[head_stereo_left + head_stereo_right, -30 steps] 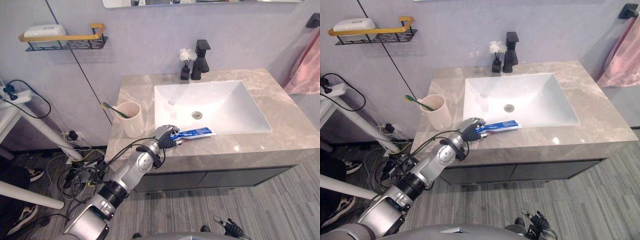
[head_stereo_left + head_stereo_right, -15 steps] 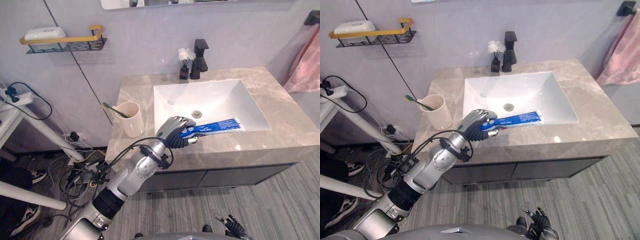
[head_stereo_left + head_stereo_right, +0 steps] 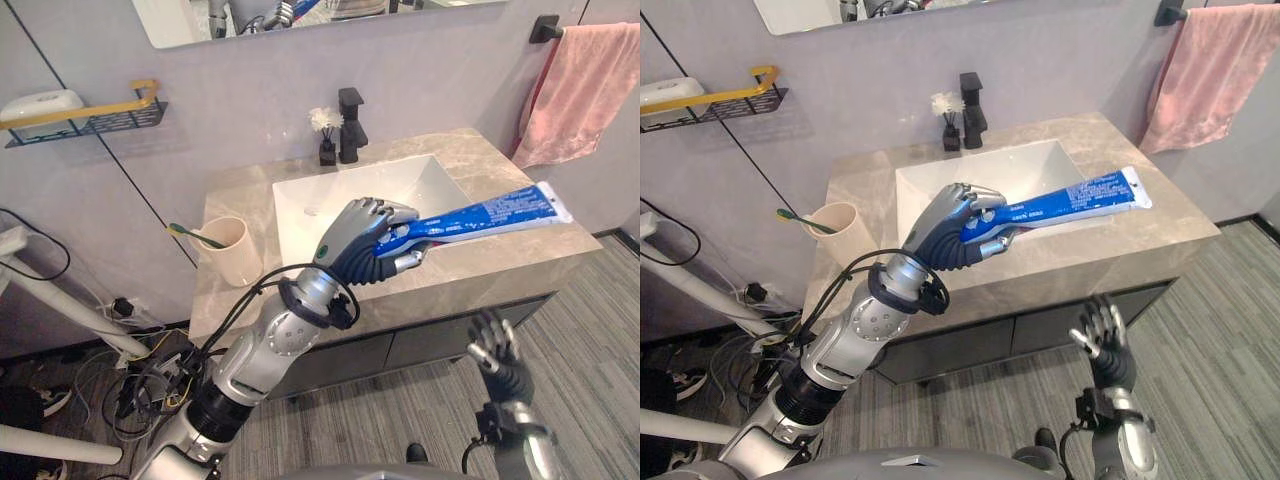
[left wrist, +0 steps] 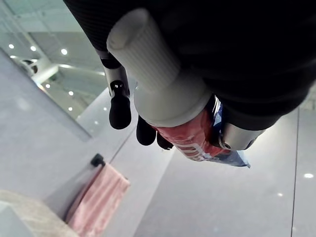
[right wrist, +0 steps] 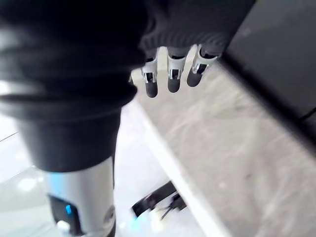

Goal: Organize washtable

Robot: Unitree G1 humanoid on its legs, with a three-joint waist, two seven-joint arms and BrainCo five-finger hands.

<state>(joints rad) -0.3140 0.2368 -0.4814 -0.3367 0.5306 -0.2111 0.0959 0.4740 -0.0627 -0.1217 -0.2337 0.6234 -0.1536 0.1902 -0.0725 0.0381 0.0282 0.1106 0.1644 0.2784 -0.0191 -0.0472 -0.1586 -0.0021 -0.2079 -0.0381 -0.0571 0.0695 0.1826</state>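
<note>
While the toothpaste tube (image 3: 490, 215) sits up in the air at centre-right of the frame, above the front edge of the surface (image 3: 510, 160), the left hand (image 3: 365, 240) is clenched around its cap end, with the fingers (image 3: 385, 212) wrapped over the top. The tube's a long flat blue one with white print, sticking out toward the right of the frame. In the left wrist view you can see its ribbed white cap (image 4: 148, 59) and a red band on the tube body. The right hand (image 3: 500, 355) is at the lower right, below the surface's front edge, fingers loosely spread and holding nothing.

The surface looks like beige marbled stone, with one white rectangular sink (image 3: 310, 205) set into it. At the back there's one boxy black faucet (image 3: 350, 125), and just beside it a small dark vase of white flowers (image 3: 325, 135). At the left stands one cream cup (image 3: 225, 250) holding one green toothbrush (image 3: 190, 235). One pink towel (image 3: 580, 90) hangs at the upper right, and one wire shelf (image 3: 90, 115) is at the upper left.
</note>
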